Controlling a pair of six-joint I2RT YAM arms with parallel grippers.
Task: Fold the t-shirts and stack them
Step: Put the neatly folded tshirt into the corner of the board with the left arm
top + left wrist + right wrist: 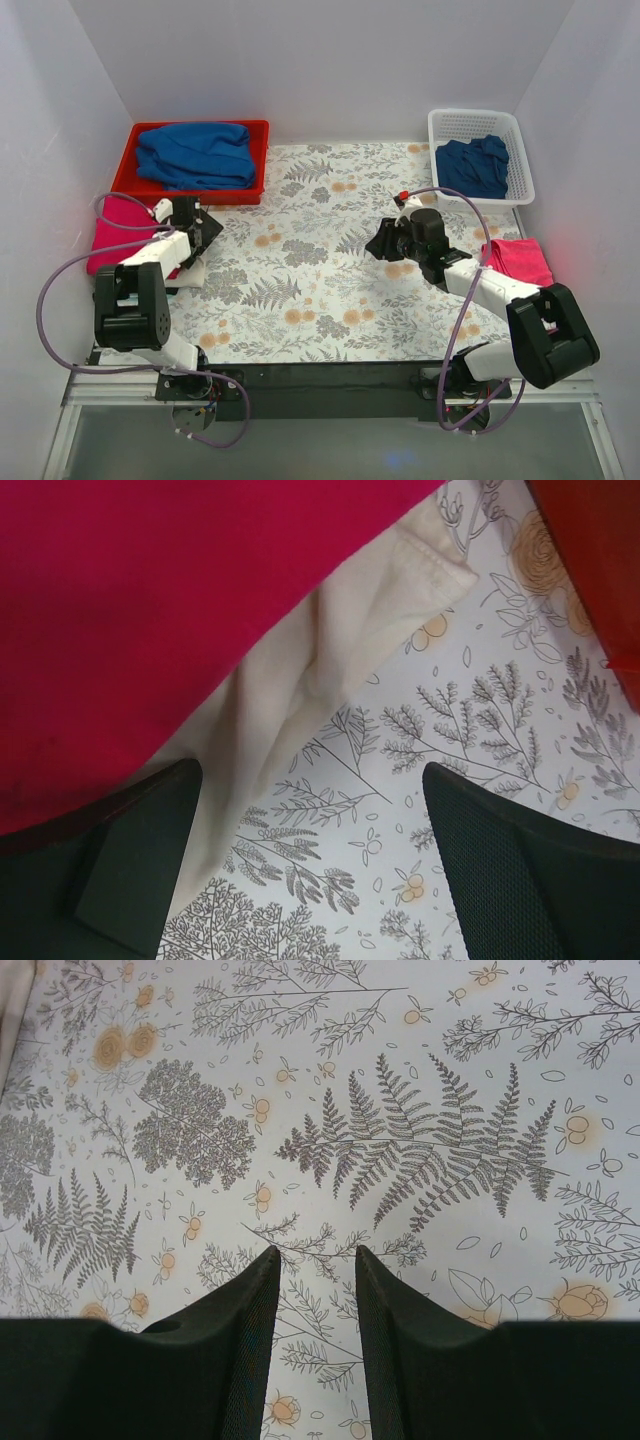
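at the table's left edge the crimson t-shirt [150,600] lies on a cream t-shirt [290,690] — apparently the stack — with the left gripper [310,790] spread wide beside it, while the right gripper [318,1260] — narrowly parted, empty — hangs over the floral tablecloth [320,290].

No writing, label, brand, number or sign is legible.

A crimson-pink t-shirt [150,610] and cream t-shirt [300,680] lie on a grey-fern, orange-flower tablecloth [480,740]

Plain white walls [320,60], floral-print tabletop [320,285] — evenly lit
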